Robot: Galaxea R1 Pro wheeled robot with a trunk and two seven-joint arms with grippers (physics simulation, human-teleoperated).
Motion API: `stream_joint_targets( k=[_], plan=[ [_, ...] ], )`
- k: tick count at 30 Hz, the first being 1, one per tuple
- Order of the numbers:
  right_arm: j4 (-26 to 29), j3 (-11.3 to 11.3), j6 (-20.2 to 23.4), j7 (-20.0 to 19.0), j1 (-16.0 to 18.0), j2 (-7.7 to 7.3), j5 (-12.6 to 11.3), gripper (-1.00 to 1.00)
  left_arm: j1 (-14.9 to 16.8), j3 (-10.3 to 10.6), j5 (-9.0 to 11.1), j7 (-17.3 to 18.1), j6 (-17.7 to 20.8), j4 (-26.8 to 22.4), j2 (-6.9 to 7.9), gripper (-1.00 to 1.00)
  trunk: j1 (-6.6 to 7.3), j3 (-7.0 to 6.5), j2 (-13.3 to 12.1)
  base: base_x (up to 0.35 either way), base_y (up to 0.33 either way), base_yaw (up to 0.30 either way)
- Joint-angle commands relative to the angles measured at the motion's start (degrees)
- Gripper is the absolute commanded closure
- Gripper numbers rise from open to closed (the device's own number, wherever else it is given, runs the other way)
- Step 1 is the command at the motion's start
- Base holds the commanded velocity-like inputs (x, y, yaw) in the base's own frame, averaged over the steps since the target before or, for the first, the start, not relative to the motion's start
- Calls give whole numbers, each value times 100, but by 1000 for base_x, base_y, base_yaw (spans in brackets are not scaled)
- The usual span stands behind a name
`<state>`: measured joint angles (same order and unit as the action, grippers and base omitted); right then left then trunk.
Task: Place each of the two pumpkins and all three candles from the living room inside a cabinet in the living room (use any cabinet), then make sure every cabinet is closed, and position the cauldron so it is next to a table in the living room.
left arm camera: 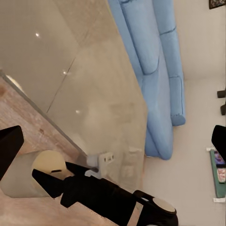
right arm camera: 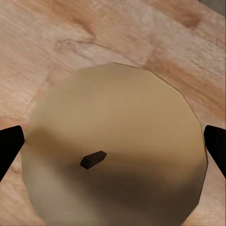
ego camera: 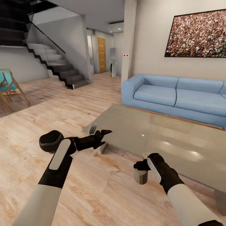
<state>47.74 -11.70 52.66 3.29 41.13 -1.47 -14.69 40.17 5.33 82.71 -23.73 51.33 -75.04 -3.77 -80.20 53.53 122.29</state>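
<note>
A stubby pale candle (ego camera: 140,176) hangs just above the wood floor, in front of the table's near edge. My right gripper (ego camera: 140,169) is shut on it from above. In the right wrist view the candle's top (right arm camera: 113,150) with its dark wick sits between the two fingertips (right arm camera: 9,147). The left wrist view catches the same candle (left arm camera: 26,181) from the side. The glass-topped table (ego camera: 169,138) spreads to the right of centre. My left gripper (ego camera: 106,138) is open and empty, held over the table's near left corner. Pumpkins and cabinet are out of view; the black cauldron is on the floor beside my left forearm.
A blue sofa (ego camera: 175,94) stands behind the table against the wall. A grey table leg (ego camera: 104,148) is just below my left gripper. A staircase (ego camera: 59,69) and a wooden chair (ego camera: 8,88) are at the far left, across bare wood floor (ego camera: 62,106).
</note>
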Motion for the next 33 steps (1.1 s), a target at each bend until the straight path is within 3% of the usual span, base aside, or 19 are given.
stream_joint_targets(
  k=[1,19,25,33],
  plan=[
    [-1,-2,-1,5,1,-3,8,100,0,0,4,0,0,-3,4,-100,0,0,0,0,0,284],
    [-336,-125,-241,5,1,-9,27,100,0,-49,0,0,0,-14,95,-100,0,0,0,0,0,284],
    [-395,-172,-252,5,1,-4,24,100,0,-94,7,-7,4,-27,349,-100,0,0,0,0,0,283],
    [-435,-240,-269,5,1,-5,27,100,0,-102,1,-9,0,-20,368,-100,0,0,0,0,0,284]
  ],
)
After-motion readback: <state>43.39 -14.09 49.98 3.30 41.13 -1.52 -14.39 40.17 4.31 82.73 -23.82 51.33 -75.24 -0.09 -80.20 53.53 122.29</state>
